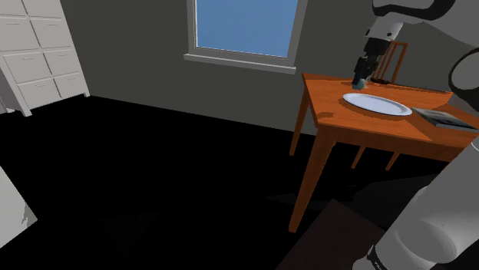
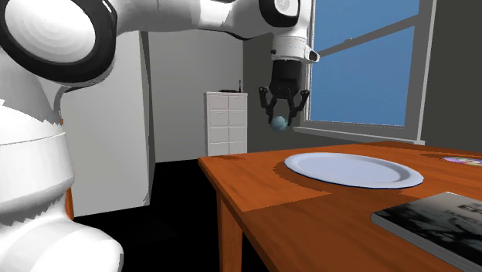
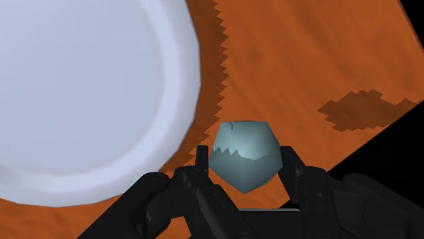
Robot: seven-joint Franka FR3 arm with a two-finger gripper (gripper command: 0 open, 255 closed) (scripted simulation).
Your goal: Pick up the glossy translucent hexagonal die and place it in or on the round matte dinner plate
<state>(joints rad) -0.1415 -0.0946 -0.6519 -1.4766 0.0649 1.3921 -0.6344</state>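
Step in hand, by judgement: carry, grasp done, placing not yet done.

Gripper (image 2: 280,116) clamped on the die (image 3: 244,157), one black finger (image 3: 202,161) against each side. Pale teal, faceted, glossy. Held clear above the table (image 2: 309,224), outside the rim of the plate (image 2: 351,168), at about 10 o'clock from plate centre in the shoulder view.

Next, probably: travel toward 4 o'clock in the shoulder view until over the plate's flat middle, then down, then release. Low release advisable, since a faceted body is apt to tumble toward the rim.

Surface: orange-brown wooden table with a bare white plate. Dark book (image 2: 440,220) at 4 o'clock of the plate in the second exterior view.

Room, shoulder view: grey walls, blue-paned window (image 1: 244,27) at 12 o'clock, white drawer unit (image 1: 42,54) at 10 o'clock, wooden chair (image 1: 391,61) behind the table. Black area in place of a floor.
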